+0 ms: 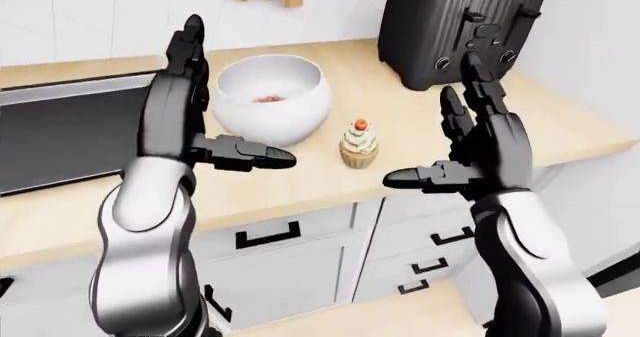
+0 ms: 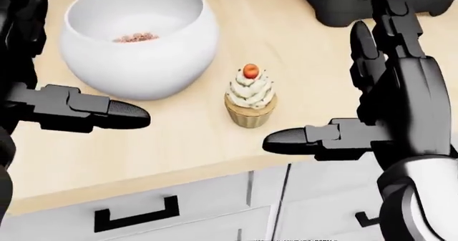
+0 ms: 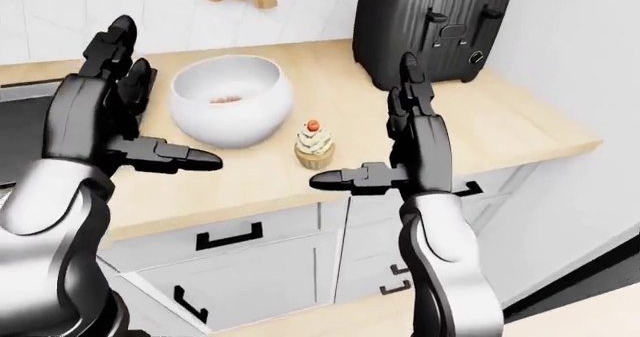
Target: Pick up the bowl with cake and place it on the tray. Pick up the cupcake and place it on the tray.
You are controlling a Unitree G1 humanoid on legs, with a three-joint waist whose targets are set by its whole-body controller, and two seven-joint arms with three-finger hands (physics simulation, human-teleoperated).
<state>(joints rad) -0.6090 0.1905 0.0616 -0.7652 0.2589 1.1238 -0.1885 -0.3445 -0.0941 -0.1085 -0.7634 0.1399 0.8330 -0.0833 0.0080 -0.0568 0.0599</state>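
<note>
Both my hands are up over the counter's point(image 1: 330, 183) near edge, palms facing each other, and both are released, holding nothing. On my left hand point(image 1: 185, 119) the two long fingers point(image 1: 188, 48) point straight up and the thumb juts toward the right of the left-eye view. My right hand point(image 1: 480, 146) mirrors it, with fingers upright and the thumb reaching left.

The cupcake point(image 2: 251, 97) stands upright on the wooden top between my two thumbs, a little beyond their tips, touching neither. It has white swirled frosting with a red berry on top.

The bowl point(image 2: 137, 42) sits just beyond my left thumb, close beside the cupcake but apart from it. It is white and round, with a small reddish patch of cake inside.

A black toaster point(image 1: 460, 29) stands past my right fingertips, by the wall.
</note>
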